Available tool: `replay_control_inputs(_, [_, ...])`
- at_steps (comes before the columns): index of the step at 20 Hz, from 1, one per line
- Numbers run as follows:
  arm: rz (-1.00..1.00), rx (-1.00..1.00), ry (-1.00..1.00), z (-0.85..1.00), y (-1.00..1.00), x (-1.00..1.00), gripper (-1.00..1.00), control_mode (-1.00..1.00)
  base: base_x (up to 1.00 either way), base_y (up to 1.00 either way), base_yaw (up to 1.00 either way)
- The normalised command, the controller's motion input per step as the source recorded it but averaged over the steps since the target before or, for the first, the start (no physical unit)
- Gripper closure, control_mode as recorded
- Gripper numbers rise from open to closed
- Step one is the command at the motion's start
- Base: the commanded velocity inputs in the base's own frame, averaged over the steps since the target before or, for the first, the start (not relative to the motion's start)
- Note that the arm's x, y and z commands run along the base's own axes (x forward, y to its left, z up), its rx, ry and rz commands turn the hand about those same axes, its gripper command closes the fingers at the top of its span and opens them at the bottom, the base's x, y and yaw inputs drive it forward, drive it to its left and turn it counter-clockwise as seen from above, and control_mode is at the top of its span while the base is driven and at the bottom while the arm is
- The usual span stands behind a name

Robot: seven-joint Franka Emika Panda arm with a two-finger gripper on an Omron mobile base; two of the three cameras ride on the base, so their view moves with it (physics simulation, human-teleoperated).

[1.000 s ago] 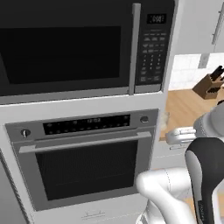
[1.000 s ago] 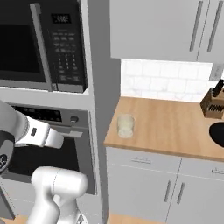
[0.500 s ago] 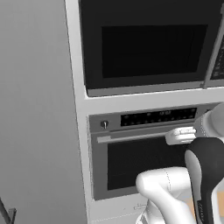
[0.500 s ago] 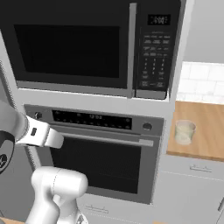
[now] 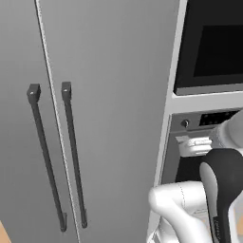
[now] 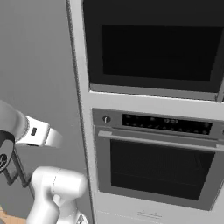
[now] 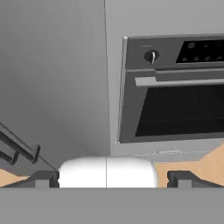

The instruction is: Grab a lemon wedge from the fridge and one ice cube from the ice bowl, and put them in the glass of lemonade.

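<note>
The base has driven left since the earlier frames, so the counter and the glass have left both base views and the fridge (image 5: 95, 118) is now filling the left base view. The jaws are standing spread, gripping nothing, facing the lower wall oven (image 7: 175, 105). The fridge is sitting closed, just left of that oven, its two bar handles (image 5: 71, 152) side by side.
</note>
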Motion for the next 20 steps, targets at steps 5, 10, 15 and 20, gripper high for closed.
replay_control_inputs(5, [0.0, 0.0, 0.0, 0.0, 0.0, 0.0, -1.0, 1.0, -0.55, 0.83, 0.0])
replay_control_inputs(10, [0.0, 0.0, 0.0, 0.0, 0.0, 0.0, -1.0, 1.0, -0.46, 0.75, 0.0])
replay_control_inputs(15, [0.0, 0.0, 0.0, 0.0, 0.0, 0.0, -1.0, 1.0, -0.28, 0.79, 0.0])
replay_control_inputs(20, [0.0, 0.0, 0.0, 0.0, 0.0, 0.0, -1.0, 1.0, -0.25, 0.42, 0.0])
